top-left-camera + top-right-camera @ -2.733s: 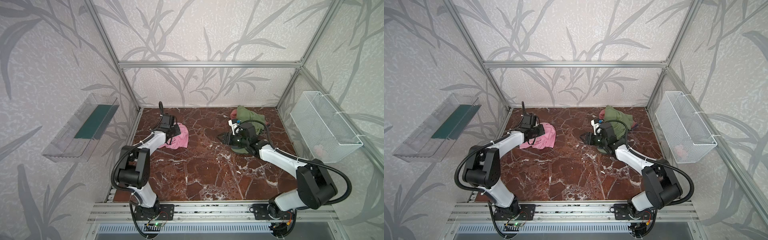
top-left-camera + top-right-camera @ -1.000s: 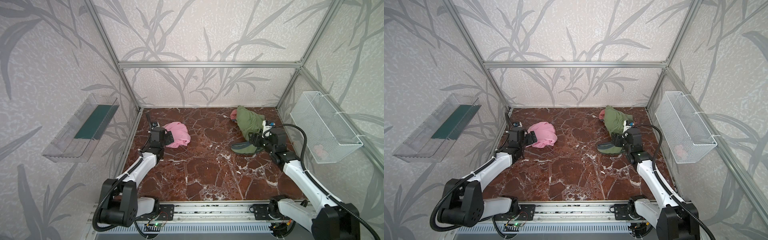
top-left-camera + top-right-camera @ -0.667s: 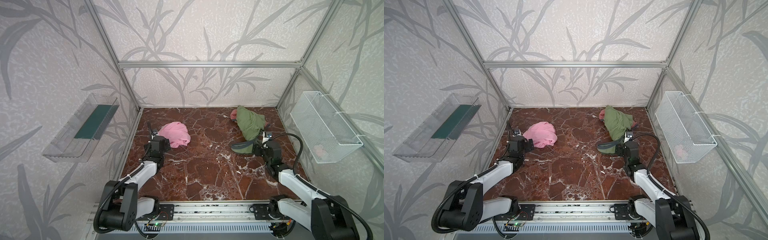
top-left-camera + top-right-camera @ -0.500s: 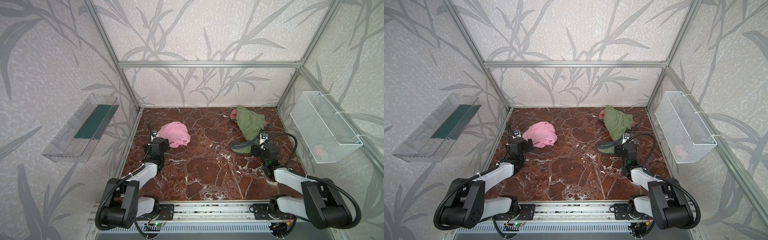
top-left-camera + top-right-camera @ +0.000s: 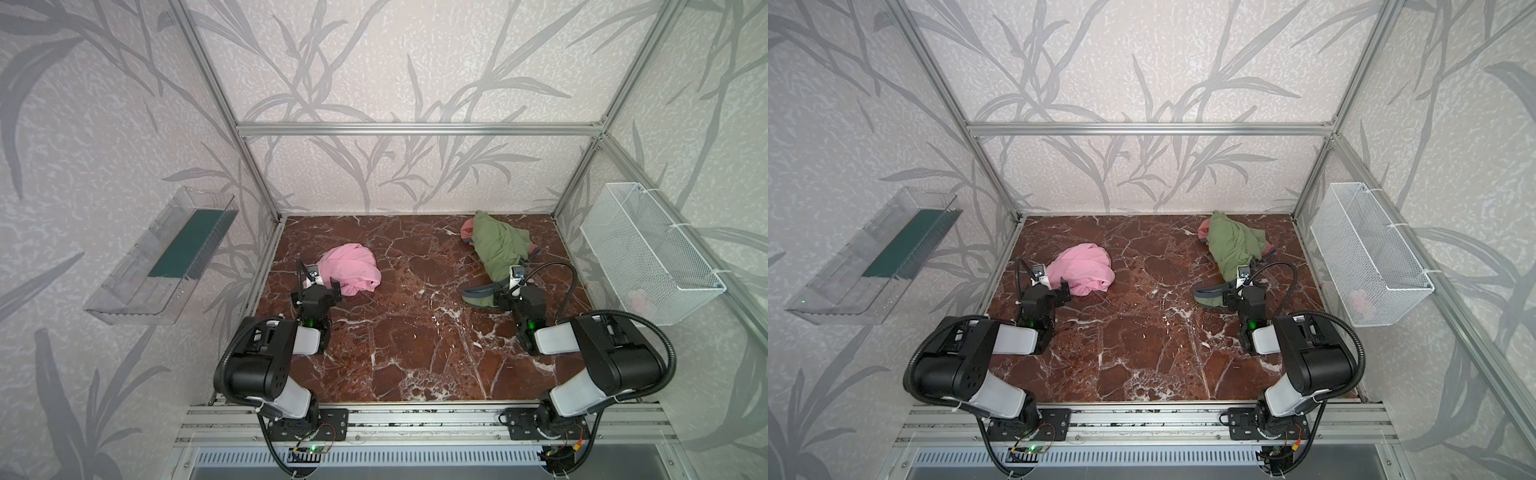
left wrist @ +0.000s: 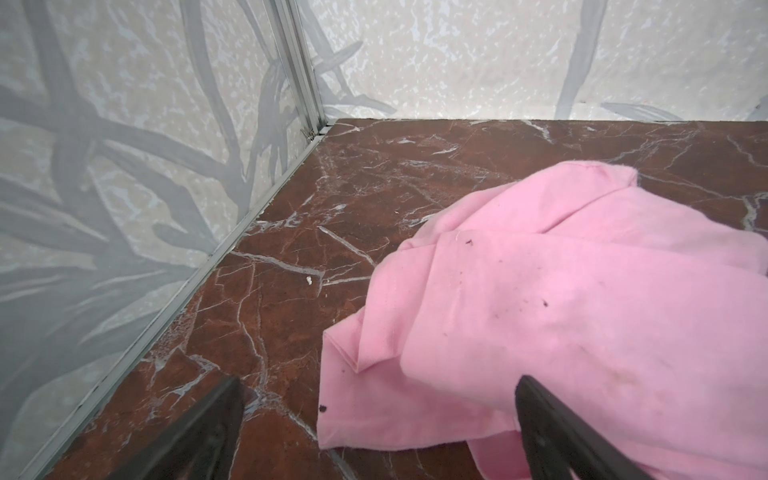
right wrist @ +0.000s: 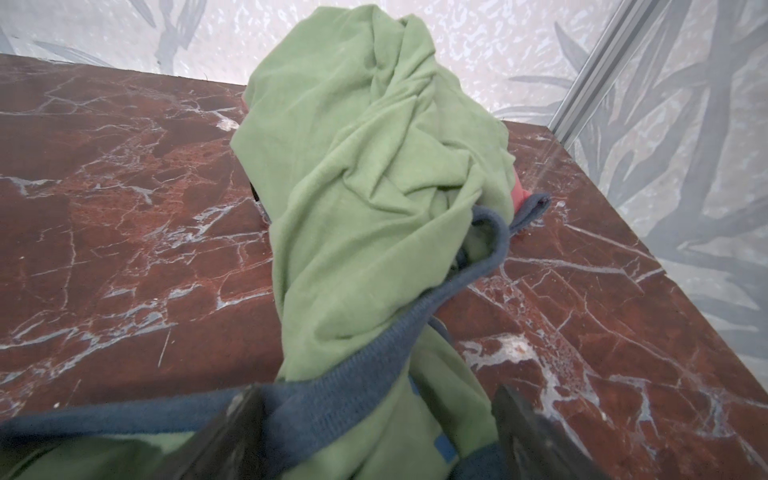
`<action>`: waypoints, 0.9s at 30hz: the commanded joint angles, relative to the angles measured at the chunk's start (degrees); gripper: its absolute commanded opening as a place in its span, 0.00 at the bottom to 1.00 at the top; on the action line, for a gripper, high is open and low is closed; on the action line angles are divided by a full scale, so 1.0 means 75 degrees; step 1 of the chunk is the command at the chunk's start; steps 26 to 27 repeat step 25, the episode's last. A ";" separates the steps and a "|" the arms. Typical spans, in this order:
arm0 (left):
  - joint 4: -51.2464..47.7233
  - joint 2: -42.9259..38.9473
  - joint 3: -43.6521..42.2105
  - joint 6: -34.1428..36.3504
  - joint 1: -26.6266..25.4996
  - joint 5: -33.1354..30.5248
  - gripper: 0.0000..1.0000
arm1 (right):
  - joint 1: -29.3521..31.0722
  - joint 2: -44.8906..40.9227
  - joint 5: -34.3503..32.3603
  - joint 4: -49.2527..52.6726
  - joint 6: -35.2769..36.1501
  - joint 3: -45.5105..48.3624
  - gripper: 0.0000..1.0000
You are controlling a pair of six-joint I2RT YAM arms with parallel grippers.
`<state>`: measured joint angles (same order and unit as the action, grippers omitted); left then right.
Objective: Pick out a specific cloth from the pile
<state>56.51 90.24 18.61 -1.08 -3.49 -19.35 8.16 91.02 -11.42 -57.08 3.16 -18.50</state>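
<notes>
The left gripper (image 5: 318,287) sits low over the marble floor (image 5: 415,340), jaws spread wide, gripping nothing; the cloth (image 5: 353,270), light pink and crumpled, lies just ahead of it, its near edge reaching in between the jaws; in the left wrist view one finger (image 6: 552,428) overlaps the pink fabric and the other stands over bare floor; whether either finger touches the cloth I cannot tell. The right gripper (image 5: 514,291) is likewise low, jaws wide apart; the pile (image 5: 498,245) stretches away directly ahead of it, well apart from the left gripper; the olive-green piece (image 7: 365,166) lies on top, its grey-blue trim (image 7: 374,349) trailing loose between the right jaws, unpinched; a sliver of salmon-red cloth (image 7: 520,195) shows at the heap's edge, beyond the trim.
</notes>
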 commanded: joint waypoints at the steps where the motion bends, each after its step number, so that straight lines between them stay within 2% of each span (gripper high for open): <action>1: 0.0252 -0.0073 0.0121 -0.0071 0.0174 0.0382 0.99 | -0.0034 0.0032 0.0067 -0.0166 0.0079 -0.0279 0.91; 2: -0.0005 -0.0077 0.0229 -0.0124 0.0194 0.0367 0.99 | -0.0034 0.0030 0.0047 -0.0182 0.0086 -0.0282 0.98; 3: 0.0078 0.0029 0.0270 -0.0069 0.0219 0.0388 0.99 | -0.0034 0.0033 0.0048 -0.0163 0.0077 -0.0277 0.99; 27: 0.0024 0.0015 0.0297 -0.0064 0.0232 0.0413 0.99 | -0.0010 0.0033 0.0105 -0.0159 0.0138 -0.0287 0.99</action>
